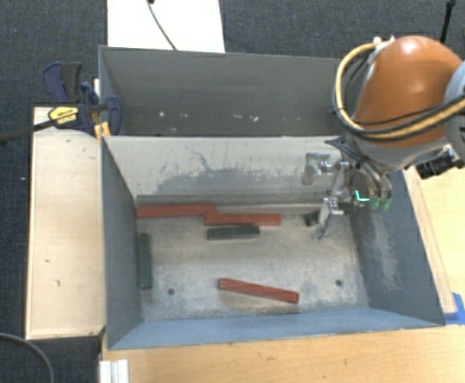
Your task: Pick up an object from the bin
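A: Orange wrist cover (407, 78) is seen topmost; gripper (326, 214) is hung past the middle red bar's (244, 219) right end.
B: Its state cannot be told. Small dark block (312, 220) is seen there too.

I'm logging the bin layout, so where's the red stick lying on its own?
The lone red stick lies near the bin's front wall, in front of the short green stick.

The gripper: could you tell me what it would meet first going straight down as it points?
Probably the bare bin floor by the right wall; the gripper hangs right of a small dark piece, which it might graze. Depth is unclear.
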Motion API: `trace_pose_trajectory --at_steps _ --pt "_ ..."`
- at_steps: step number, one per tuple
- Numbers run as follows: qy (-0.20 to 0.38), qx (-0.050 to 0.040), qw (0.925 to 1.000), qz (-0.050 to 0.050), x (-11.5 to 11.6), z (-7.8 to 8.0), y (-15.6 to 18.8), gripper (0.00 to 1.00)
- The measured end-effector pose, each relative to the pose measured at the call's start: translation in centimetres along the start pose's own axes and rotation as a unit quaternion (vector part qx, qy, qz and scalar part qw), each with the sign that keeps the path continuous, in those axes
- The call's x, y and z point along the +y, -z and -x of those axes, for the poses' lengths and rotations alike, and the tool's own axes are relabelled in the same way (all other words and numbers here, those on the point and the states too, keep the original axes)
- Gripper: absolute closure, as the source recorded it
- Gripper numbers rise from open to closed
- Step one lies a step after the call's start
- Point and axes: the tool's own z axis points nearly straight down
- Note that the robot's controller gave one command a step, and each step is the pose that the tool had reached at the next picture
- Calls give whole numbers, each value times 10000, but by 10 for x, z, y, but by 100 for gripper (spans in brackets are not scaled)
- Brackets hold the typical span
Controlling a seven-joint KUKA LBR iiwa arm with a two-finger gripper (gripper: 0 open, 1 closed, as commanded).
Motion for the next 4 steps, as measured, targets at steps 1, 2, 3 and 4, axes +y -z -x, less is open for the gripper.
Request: trace_pose_trajectory --at_steps 1,2,3,4 --pt "-1241 12 9923 4 62 -42 -124 0" --pt "-1178 -11 9930 2 69 -88 -168 0" --pt "-1185 -26 9930 4 68 -87 -166 100" --pt "-1489 -71 9888 22 103 -61 -8 100"
